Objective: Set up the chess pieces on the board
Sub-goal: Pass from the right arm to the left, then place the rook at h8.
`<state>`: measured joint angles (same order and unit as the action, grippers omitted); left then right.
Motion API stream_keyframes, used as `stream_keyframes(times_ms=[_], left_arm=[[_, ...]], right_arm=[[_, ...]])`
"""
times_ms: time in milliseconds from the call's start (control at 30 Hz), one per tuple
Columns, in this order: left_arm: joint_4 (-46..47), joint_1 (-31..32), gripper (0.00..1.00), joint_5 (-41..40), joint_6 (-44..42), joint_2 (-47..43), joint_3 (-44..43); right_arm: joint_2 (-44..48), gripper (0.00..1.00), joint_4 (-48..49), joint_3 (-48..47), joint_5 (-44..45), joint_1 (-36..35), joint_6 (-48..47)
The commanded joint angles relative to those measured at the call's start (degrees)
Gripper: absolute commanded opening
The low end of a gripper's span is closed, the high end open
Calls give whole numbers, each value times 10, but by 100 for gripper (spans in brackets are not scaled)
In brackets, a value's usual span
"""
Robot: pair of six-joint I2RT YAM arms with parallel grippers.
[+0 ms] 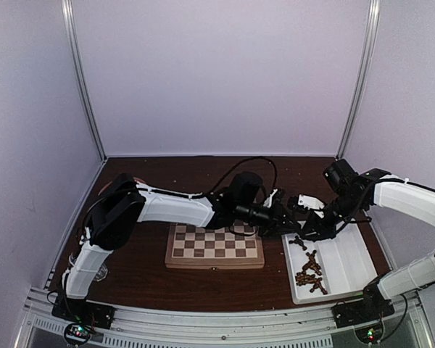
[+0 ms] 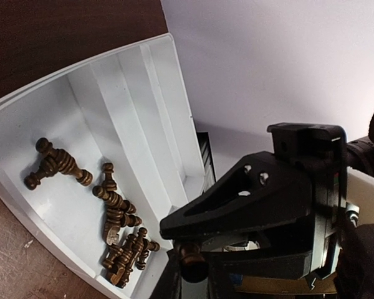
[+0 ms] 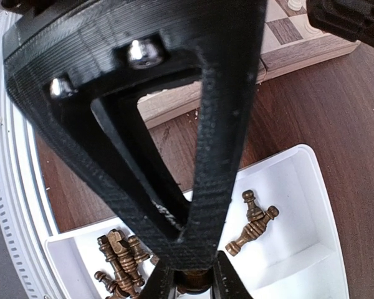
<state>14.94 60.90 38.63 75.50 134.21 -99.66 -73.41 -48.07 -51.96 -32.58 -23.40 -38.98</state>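
No txt to read.
No words, nos., brand names or signs can be made out on the board (image 1: 214, 264), the white tray (image 1: 348, 262) or anything else.

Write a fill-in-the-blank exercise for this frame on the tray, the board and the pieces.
1. The pieces lying in the white tray are all ____ in colour.
2. In the top view, the tray sits to the ____ of the board.
3. The few chessmen visible on the board in the right wrist view are ____.
Missing words: dark; right; white.
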Motion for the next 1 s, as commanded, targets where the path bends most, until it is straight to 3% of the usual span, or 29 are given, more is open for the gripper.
stream_keyframes(times_ms=[0,100,200,367,533,667,967], left_arm=[[-8,2,6,-6,-49,-20,2],[-109,-10,6,-42,-140,-89,30],[-261,-19,6,-99,-250,-167,63],[-452,-20,5,-208,-396,-290,129],[-581,-27,6,-341,-439,-397,226],[-617,-35,5,-427,-432,-468,305],[-567,-74,5,-443,-423,-508,415]], right_arm=[[17,26,-9,-6,-2,-2,10],[53,43,-28,-11,-4,29,9],[89,53,-29,-15,-42,77,18],[76,56,8,-9,-66,97,61],[45,56,28,-2,-36,97,57],[44,56,36,5,-28,96,57],[41,55,32,12,-26,96,51]])
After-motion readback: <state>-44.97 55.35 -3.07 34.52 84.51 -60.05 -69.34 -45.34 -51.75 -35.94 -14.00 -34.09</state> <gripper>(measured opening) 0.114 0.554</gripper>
